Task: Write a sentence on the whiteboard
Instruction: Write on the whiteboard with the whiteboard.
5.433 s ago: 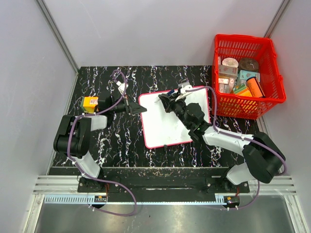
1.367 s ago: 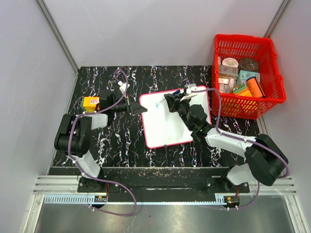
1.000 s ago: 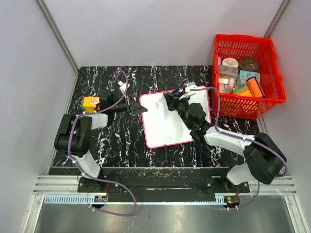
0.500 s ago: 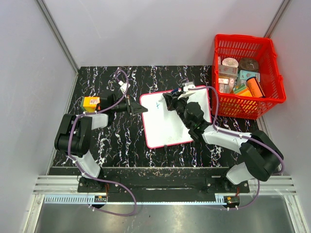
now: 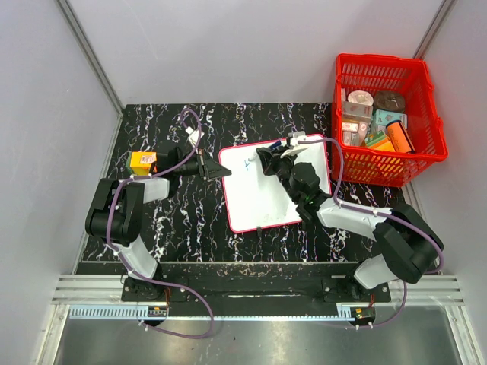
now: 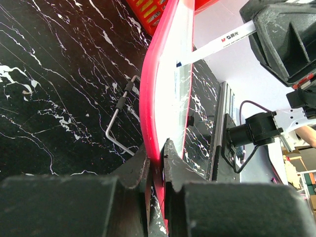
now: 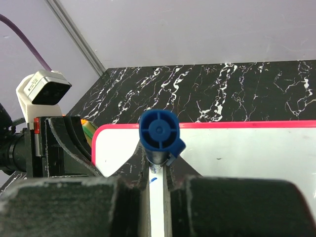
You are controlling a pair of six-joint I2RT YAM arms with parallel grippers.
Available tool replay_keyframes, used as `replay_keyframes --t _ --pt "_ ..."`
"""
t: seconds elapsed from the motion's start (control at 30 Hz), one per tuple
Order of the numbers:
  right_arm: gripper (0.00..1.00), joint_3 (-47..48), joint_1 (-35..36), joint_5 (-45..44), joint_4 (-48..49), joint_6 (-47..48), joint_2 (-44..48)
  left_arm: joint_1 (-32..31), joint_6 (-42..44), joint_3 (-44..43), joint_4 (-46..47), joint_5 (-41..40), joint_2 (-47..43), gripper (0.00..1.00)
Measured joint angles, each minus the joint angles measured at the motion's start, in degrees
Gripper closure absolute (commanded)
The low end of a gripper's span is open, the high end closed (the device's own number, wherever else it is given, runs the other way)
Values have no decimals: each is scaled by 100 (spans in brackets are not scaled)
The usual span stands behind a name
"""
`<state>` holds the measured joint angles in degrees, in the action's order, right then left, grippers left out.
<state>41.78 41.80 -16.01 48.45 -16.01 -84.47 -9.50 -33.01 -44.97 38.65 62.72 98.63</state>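
Black marble table (image 5: 190, 220): left jaws pinched on whiteboard (image 5: 262, 201) edge; right arm (image 5: 350, 217) outstretched, jaws clamping marker (image 7: 158, 131).

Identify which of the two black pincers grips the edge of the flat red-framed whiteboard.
The left pincer: it clamps the left edge of the flat red-framed whiteboard, whereas the right pincer holds a blue-ended white marker.

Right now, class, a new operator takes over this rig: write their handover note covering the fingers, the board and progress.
Left fingers: shut on the left edge of the whiteboard, steadying it.
Right fingers: shut on the marker, tip at the board's far-left area.
Done: the sentence is barely begun, just small crossing blue strokes.
Left: all the remaining words.
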Motion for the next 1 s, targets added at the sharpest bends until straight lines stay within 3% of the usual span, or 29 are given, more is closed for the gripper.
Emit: replay_keyframes --t 0.6,1.0 --pt "100 -673 -2 17 337 -352 225 0 68 -2 -94 -52 2 100" --pt "100 -807 -48 17 2 -369 713 -9 114 -31 -107 -13 0 100"
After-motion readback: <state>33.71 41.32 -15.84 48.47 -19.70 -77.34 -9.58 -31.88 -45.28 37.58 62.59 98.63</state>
